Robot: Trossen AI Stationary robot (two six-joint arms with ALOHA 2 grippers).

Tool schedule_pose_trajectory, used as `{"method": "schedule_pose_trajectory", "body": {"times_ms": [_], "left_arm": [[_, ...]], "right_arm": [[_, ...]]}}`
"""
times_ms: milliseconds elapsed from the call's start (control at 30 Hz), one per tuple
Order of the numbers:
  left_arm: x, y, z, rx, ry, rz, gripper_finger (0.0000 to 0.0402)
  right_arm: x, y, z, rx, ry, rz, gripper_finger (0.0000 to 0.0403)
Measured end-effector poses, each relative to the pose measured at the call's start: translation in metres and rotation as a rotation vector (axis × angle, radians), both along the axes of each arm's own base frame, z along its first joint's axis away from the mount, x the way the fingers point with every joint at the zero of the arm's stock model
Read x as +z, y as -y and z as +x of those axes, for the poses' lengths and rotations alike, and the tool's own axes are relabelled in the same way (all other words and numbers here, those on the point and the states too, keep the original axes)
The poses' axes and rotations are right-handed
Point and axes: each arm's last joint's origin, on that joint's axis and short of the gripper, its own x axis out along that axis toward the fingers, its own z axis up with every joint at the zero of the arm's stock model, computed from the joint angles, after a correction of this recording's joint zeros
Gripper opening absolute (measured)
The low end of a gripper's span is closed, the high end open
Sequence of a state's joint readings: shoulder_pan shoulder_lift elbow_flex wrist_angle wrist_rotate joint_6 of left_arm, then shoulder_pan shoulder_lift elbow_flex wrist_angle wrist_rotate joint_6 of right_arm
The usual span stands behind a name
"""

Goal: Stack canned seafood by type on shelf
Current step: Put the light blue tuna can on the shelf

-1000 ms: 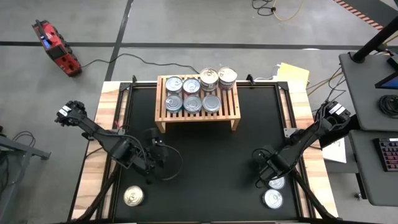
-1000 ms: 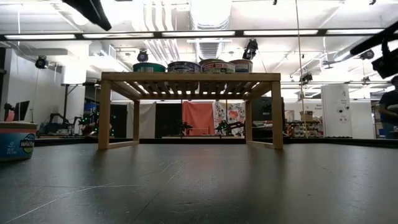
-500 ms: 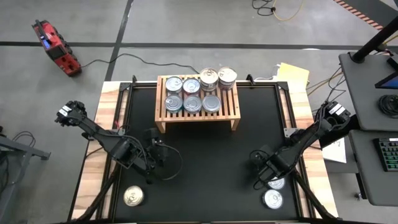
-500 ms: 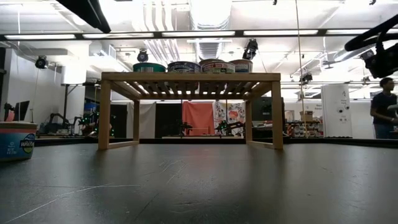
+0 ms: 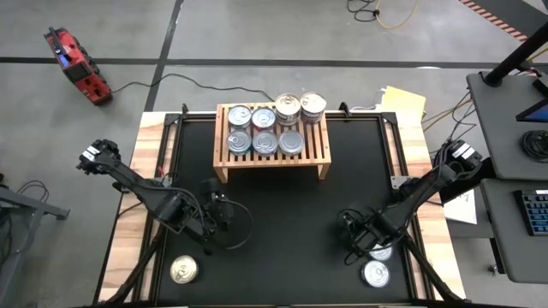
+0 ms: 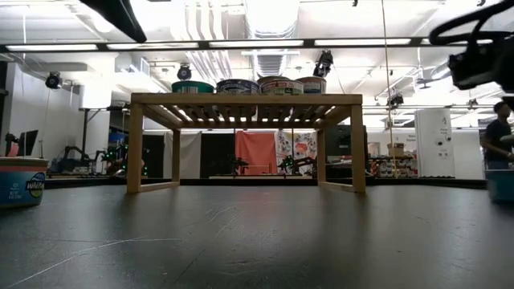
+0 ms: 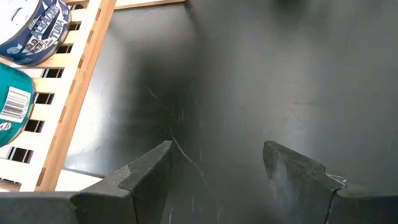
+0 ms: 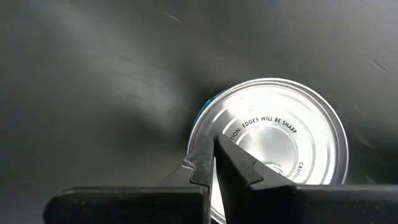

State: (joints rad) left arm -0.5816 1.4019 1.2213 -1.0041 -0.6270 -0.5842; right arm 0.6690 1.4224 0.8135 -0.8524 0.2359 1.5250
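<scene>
High view: right gripper (image 5: 349, 242), fingers pressed together, has shifted left near table's (image 5: 282, 248) front-right tins (image 5: 377, 274), partly hiding one; left gripper (image 5: 208, 224) gapes, empty.

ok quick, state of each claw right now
left claw: open, holding nothing, over the bare black mat.
right claw: closed, holding nothing, above a silver-lidded can.

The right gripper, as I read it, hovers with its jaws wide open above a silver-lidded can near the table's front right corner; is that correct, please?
Not quite: the right gripper has its jaws shut, tips together, as the right wrist view shows. It does hover above a silver-lidded can near the table's front right corner.
</scene>
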Motion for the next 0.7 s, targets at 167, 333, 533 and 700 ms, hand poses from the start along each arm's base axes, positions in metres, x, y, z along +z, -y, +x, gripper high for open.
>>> {"method": "schedule_pose_trajectory", "body": {"times_ms": [167, 333, 533, 700], "left_arm": [[-0.005, 0.003, 0.005, 0.004, 0.003, 0.017, 0.0233], [-0.012, 0.007, 0.011, -0.010, -0.019, 0.041, 0.0233], [-0.016, 0.012, 0.018, -0.033, 0.013, 0.062, 0.0233], [-0.013, 0.016, 0.024, -0.078, 0.058, 0.060, 0.0233]], "right_arm": [[-0.002, -0.006, 0.011, 0.076, 0.113, -0.009, 0.0009], [-0.009, -0.012, 0.024, 0.131, 0.190, -0.009, 0.0009], [-0.020, -0.024, 0.043, 0.264, 0.287, 0.014, 0.0009], [-0.017, -0.032, 0.057, 0.384, 0.396, -0.001, 0.0009]]}}
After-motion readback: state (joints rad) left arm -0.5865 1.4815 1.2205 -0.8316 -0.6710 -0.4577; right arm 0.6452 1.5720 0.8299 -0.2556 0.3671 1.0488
